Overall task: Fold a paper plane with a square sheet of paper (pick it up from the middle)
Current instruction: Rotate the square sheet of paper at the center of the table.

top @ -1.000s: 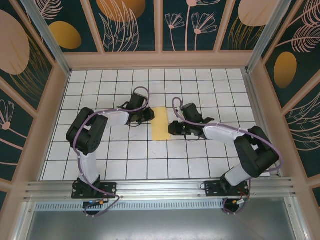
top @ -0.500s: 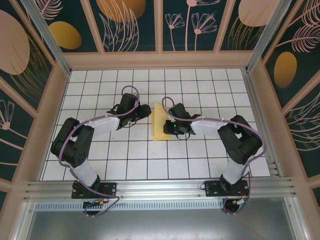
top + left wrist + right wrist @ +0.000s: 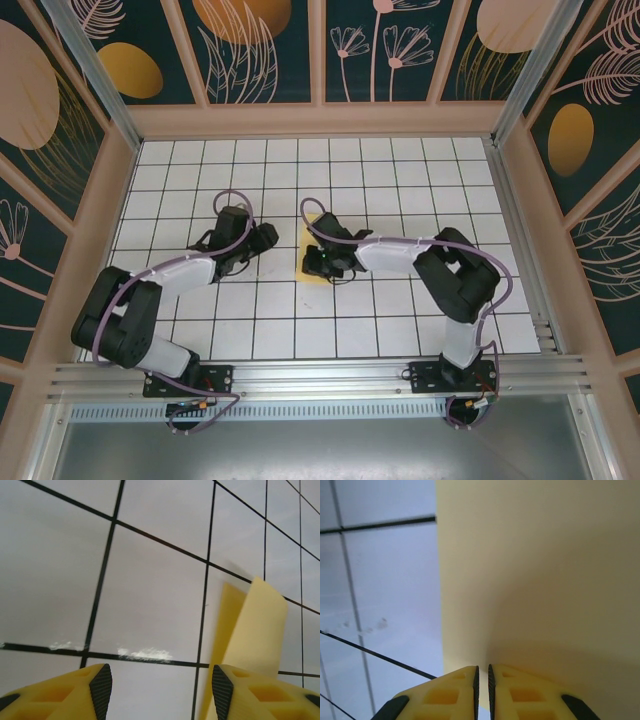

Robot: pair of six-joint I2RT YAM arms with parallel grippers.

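The square sheet of paper is pale yellow and lies folded near the middle of the white grid table. My right gripper covers much of it. In the right wrist view the right gripper is shut on the sheet's edge, and the sheet spreads away above the fingers. My left gripper sits about one tile left of the sheet. It stands open with only bare tile between its pads, and the sheet rises as a creased flap beyond its right finger.
Wooden walls with dark floral panels enclose the table on three sides. A metal rail with both arm bases runs along the near edge. White scuff marks lie on a grid line ahead of the left gripper.
My left gripper has let go, opened and drawn back to the left. The right gripper has moved left across the sheet, carrying its edge over.
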